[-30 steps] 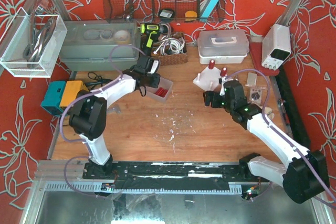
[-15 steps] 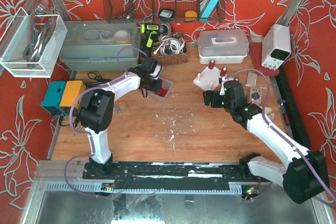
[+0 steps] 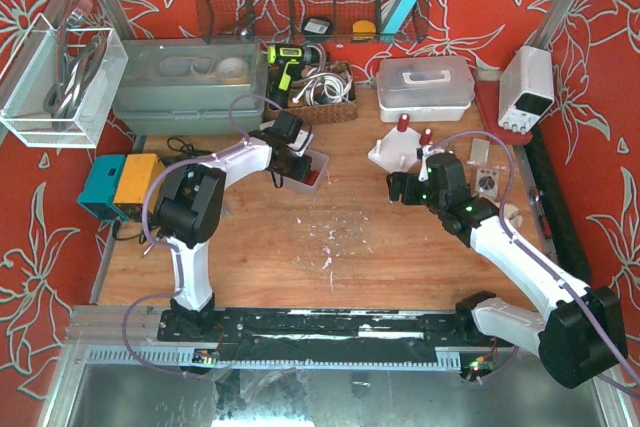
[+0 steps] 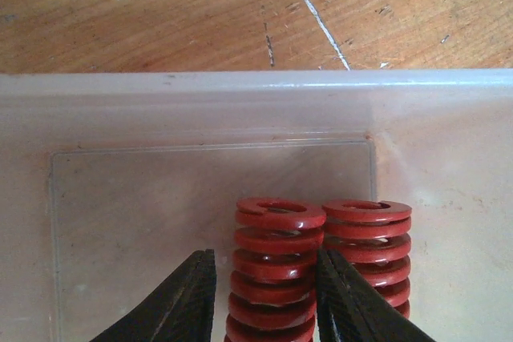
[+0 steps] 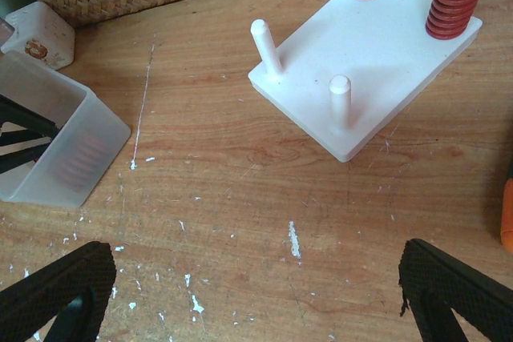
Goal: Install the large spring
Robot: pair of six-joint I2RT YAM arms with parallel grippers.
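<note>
the left tool (image 4: 264, 255) is held open around a spring (image 4: 278, 278) for grabbing. the right tool (image 5: 252, 266) is open by the pegs (image 5: 340, 103).

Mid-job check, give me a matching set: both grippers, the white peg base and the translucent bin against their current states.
1 left gripper
2 right gripper
3 white square peg base
4 translucent plastic bin

A two pegs bare, two carrying red springs
B open above the wooden table
C holds two loose red coil springs
D fingers straddling one loose spring

Pairs: 1-D, 2-B, 3-A, 4-C
</note>
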